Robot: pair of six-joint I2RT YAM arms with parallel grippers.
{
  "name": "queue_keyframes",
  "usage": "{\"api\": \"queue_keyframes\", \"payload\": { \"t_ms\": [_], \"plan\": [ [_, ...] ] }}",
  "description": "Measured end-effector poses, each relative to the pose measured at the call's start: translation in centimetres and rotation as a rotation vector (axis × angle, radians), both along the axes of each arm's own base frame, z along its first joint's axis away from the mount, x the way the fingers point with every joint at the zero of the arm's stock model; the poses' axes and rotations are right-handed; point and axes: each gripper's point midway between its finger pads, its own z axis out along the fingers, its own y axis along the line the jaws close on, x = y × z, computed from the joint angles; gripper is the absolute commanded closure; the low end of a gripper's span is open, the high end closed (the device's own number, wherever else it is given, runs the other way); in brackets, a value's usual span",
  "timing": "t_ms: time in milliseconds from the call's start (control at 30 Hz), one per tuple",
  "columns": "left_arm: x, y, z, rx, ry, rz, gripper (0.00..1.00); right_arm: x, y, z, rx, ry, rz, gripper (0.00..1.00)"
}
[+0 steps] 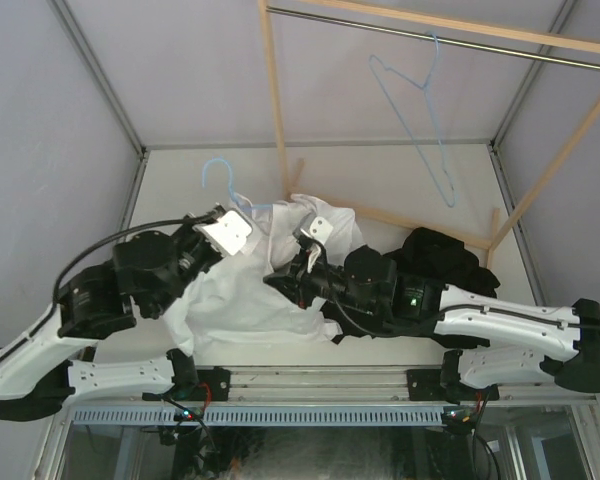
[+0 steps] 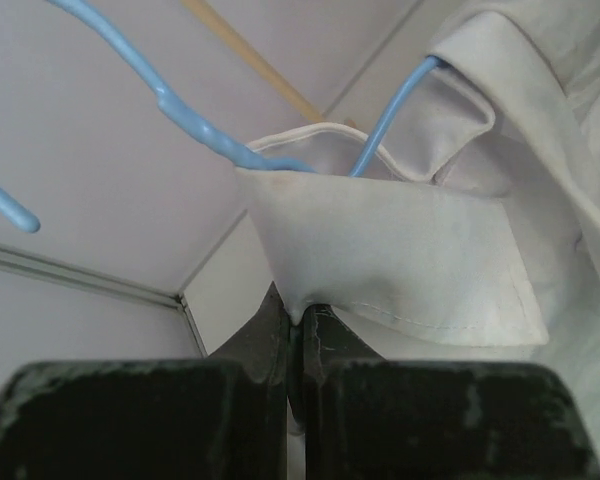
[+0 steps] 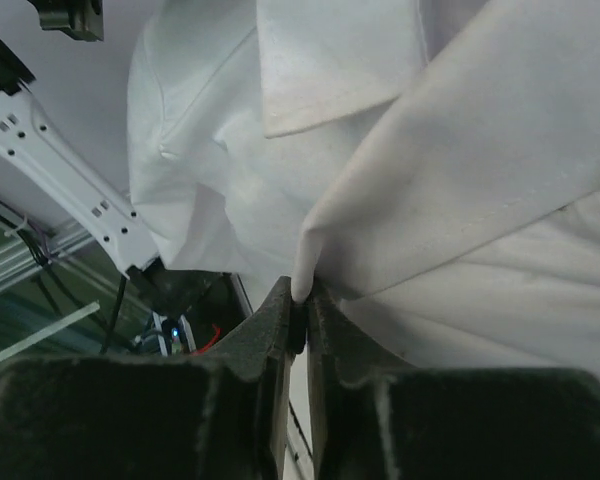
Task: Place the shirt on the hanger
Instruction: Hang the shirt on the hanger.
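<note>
The white shirt (image 1: 242,295) is held up between both arms above the table. A light blue hanger (image 1: 218,176) pokes up from its collar near my left gripper (image 1: 238,226). In the left wrist view my left gripper (image 2: 302,312) is shut on the edge of the shirt's collar (image 2: 400,260), and the hanger's blue wire (image 2: 195,125) runs into the neck opening. My right gripper (image 1: 314,238) is shut on a folded edge of the shirt (image 3: 450,170), pinched at the fingertips (image 3: 302,298).
A second blue hanger (image 1: 420,110) hangs from the metal rail (image 1: 450,35) of a wooden rack (image 1: 275,100) at the back. A black garment (image 1: 442,258) lies on the table (image 1: 380,180) to the right, behind my right arm.
</note>
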Motion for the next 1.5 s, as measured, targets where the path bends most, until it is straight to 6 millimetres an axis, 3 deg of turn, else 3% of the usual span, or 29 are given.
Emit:
{"api": "queue_keyframes", "payload": {
  "t_ms": [100,200,467,667,767,900,1133,1500],
  "plan": [
    [0.0,-0.3,-3.5,0.043,0.046,0.002,1.00,-0.7,-1.0,-2.1,-0.058,0.018,-0.001,0.62],
    [-0.3,-0.5,-5.5,0.018,0.074,-0.012,1.00,-1.6,-3.1,-2.3,-0.086,0.013,0.006,0.53],
    [-2.6,0.1,-8.0,-0.085,0.085,-0.138,1.00,-2.5,-9.4,1.9,-0.039,-0.081,0.005,0.49],
    [-4.2,-1.8,-10.5,-0.050,0.124,-0.290,1.00,-2.0,-11.2,3.8,-0.063,-0.130,-0.014,0.51],
    [-5.2,-3.0,-11.7,-0.014,0.146,-0.381,1.00,-1.5,-10.8,5.4,-0.064,-0.147,-0.010,0.51],
    [-6.1,-4.1,-12.3,0.007,0.162,-0.466,1.00,-1.7,-8.7,6.8,-0.061,-0.176,0.072,0.49],
    [-7.0,-5.4,-13.0,0.042,0.187,-0.545,1.00,-2.2,-5.0,4.5,-0.106,-0.163,0.233,0.46],
    [-7.9,-6.1,-13.4,0.046,0.212,-0.607,1.00,-2.6,-2.3,5.9,-0.015,-0.228,0.321,0.56]
  ]
}}
